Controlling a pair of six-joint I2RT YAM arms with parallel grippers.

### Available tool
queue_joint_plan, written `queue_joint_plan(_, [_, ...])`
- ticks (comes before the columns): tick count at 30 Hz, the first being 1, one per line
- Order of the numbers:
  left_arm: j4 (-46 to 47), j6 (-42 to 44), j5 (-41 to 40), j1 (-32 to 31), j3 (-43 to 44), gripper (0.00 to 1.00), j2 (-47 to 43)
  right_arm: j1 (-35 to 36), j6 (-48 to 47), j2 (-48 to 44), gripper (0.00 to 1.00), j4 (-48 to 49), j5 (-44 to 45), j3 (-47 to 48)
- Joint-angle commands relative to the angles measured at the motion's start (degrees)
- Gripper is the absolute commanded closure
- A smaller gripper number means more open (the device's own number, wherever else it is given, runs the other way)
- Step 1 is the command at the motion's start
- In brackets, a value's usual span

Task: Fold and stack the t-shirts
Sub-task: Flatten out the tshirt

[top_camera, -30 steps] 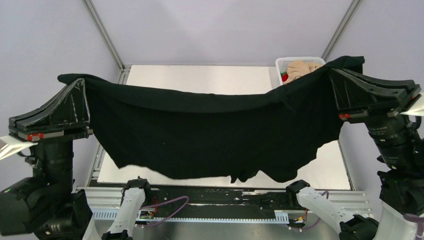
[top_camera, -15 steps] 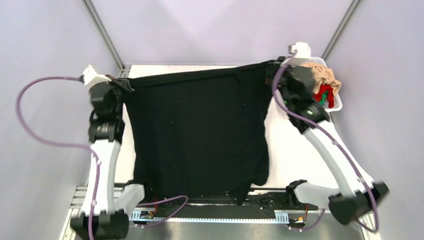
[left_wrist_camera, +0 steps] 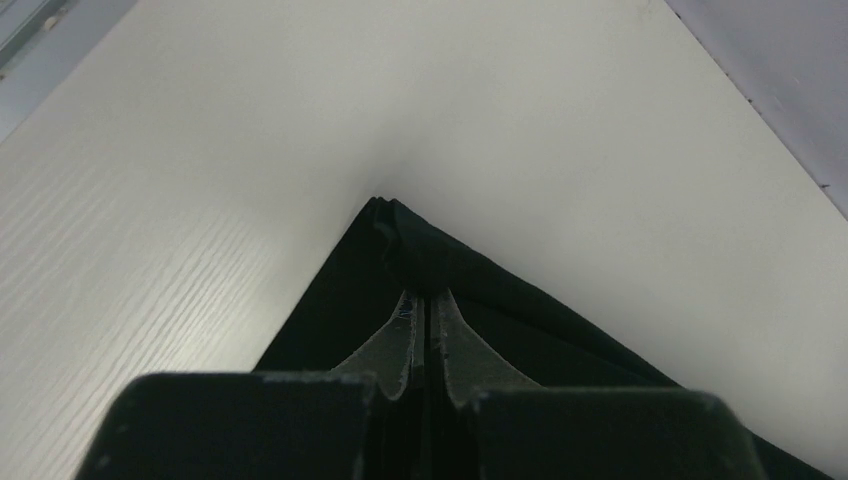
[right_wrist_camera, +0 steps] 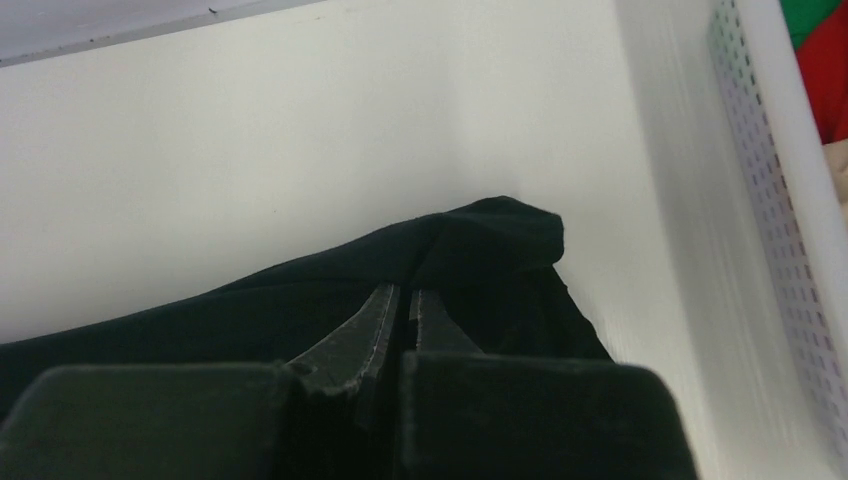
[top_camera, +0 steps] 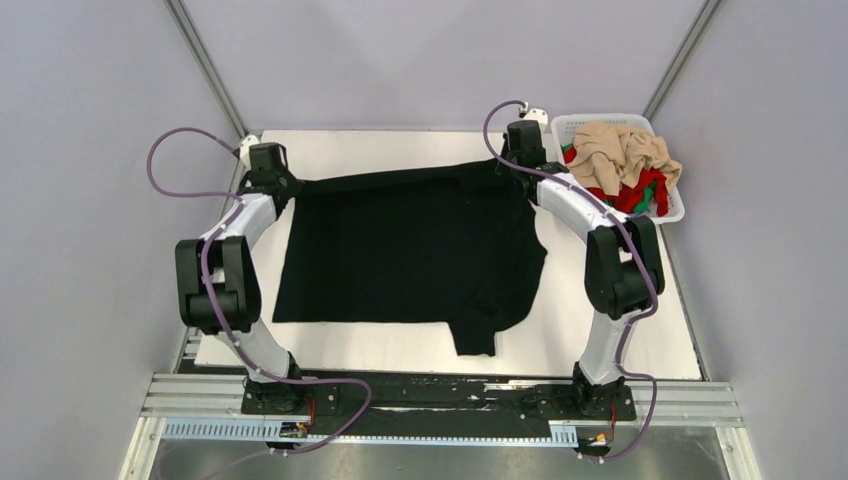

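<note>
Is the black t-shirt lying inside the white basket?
No, the black t-shirt lies spread on the table, outside the basket at its far right corner.

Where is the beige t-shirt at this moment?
In the top view, the beige t-shirt lies crumpled in the white basket at the table's far right corner, on top of the red shirt and the green shirt.

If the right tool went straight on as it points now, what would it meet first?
Probably bare white tabletop past the pinched large black cloth t-shirt; the white plastic lattice basket lies aside, rightward.
</note>
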Motion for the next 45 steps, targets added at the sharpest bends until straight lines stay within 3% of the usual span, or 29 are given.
queue_joint_plan(1, [4.21,1.99,-4.62,1.11,7.51,1.0,6.64,-2.79,2.09,4.41,1.0,2.78,2.69,8.37])
queue_joint_plan(10, [2.6,-1.51,-4.82,1.14,21.4,0.99,20.36,-5.14,6.21,18.47,0.97,3.35,-0.57,22.22])
queue_joint_plan(11, [1.03,-1.99,-5.09,1.1,22.76,0.96,22.24,-5.4,7.03,20.07,0.94,3.38,-1.16,24.13])
queue_joint_plan(13, [-2.16,-2.21,-5.65,1.12,27.33,0.81,24.87,-5.68,7.32,23.4,0.89,3.68,-2.2,28.25])
queue_joint_plan(14, [-3.41,-2.12,-5.55,1.16,30.81,0.54,25.49,-5.72,6.73,25.14,0.84,3.58,-3.3,30.63])
queue_joint_plan(15, [-5.5,-1.77,-5.28,1.13,32.34,0.18,26.4,-5.88,5.96,26.48,0.74,3.3,-5.3,32.82])
queue_joint_plan(17, [-7.26,-1.15,-3.88,1.12,35.39,0.02,26.44,-6.13,4.34,27.36,0.43,2.29,-11.23,35.74])
queue_joint_plan(19, [-8.3,-0.15,-1.8,1.09,36.69,0.0,25.09,-6.05,3.67,25.36,0.06,1.57,-14.43,34.91])
queue_joint_plan(20, [-8.8,0.09,-0.41,1.05,36.37,0.0,24.24,-5.96,3.65,23.6,0.01,1.37,-14.64,33.02])
queue_joint_plan(23, [-10.25,-0.45,2.38,0.82,32.66,0.0,18.38,-5.68,4.35,16.85,0.0,1.25,-18.29,23.43])
queue_joint_plan(27, [-11.11,-1.53,7.62,-0.22,20.21,0.0,9.18,-5.31,4.93,6.11,0.0,-0.68,-22.33,8.22])
queue_joint_plan(32, [-13.75,-1.47,14.52,-3.18,6.68,0.0,-2.38,-5.12,7.12,-8.48,0.0,-10.32,-23.45,-9.7])
queue_joint_plan(38, [-15.84,-2.16,19.29,-3.93,-9.22,0.0,-13.11,-5.05,11.68,-23.81,0.0,-23.68,-20.51,-23.96])
queue_joint_plan(42, [-15.73,-3.57,20.46,-4.0,-17.92,0.0,-20.68,-5.09,14.87,-31.14,0.06,-28.63,-21.32,-31.62])
queue_joint_plan(45, [-14.29,-4.94,19.43,-4.0,-23.51,0.0,-24.28,-5.12,16.56,-33.75,0.21,-29.53,-23.14,-35.69])
